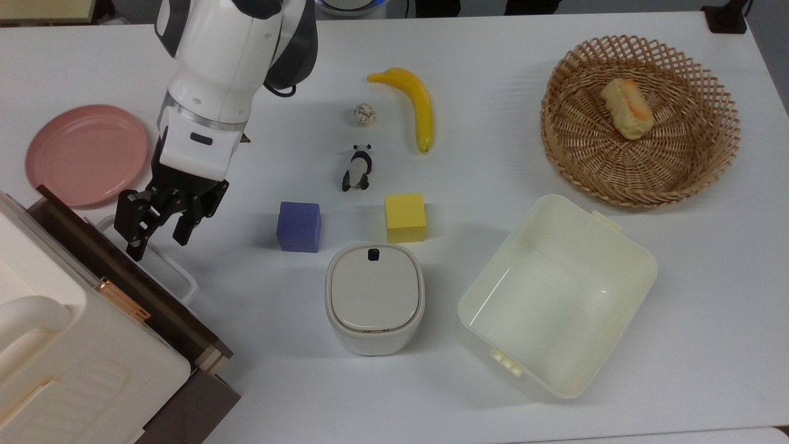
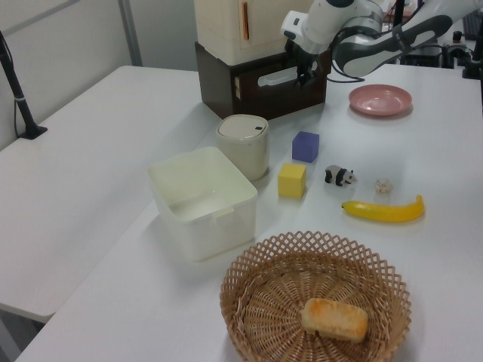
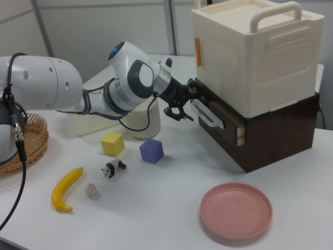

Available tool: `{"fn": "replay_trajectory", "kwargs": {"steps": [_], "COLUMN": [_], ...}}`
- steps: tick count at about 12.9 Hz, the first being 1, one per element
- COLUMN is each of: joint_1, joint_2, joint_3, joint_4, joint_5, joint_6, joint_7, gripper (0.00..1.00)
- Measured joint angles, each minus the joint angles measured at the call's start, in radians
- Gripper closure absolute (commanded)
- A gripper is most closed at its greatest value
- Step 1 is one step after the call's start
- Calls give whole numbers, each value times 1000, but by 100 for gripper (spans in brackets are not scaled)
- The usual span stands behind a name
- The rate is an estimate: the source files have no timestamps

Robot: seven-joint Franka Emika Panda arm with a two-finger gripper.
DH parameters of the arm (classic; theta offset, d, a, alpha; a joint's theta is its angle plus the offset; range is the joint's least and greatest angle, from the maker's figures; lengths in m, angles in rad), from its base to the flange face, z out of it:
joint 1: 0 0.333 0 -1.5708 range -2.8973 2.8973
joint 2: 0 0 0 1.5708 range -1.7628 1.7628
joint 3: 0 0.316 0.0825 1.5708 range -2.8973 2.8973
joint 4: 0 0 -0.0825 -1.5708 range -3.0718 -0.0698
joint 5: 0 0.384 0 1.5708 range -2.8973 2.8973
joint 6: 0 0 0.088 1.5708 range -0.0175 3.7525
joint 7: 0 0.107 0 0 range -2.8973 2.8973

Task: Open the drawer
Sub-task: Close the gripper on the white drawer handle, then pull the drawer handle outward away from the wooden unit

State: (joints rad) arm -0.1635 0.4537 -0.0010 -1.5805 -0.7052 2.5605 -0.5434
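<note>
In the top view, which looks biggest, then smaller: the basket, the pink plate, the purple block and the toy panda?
1. basket
2. pink plate
3. purple block
4. toy panda, a bit smaller than the block.

The arm (image 1: 212,68) has glossy white rounded shells with dark grey joint sections, a black cable looped beside it, a small black oval mark on the white wrist block, a blue light, and black fingers (image 1: 137,239)

gripper (image 2: 305,71) at drawer (image 2: 264,89) white handle (image 2: 278,75); cream case (image 2: 241,26) stacked atop drawer.
</note>
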Motion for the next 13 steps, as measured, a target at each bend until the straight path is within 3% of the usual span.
{"fn": "replay_trajectory", "kwargs": {"steps": [3,8,11,13], "joint_1": [-1,-2,-2,-2], "joint_2": [6,12,15,22], "joint_3": [0,0,0,0], "joint_4": [0,-1,-2,-2], "joint_5": [-5,-5,-5,-5], "joint_6": [5,7,7,7], "joint_7": [0,-1,-1,-1], "gripper": [39,67,73,89]}}
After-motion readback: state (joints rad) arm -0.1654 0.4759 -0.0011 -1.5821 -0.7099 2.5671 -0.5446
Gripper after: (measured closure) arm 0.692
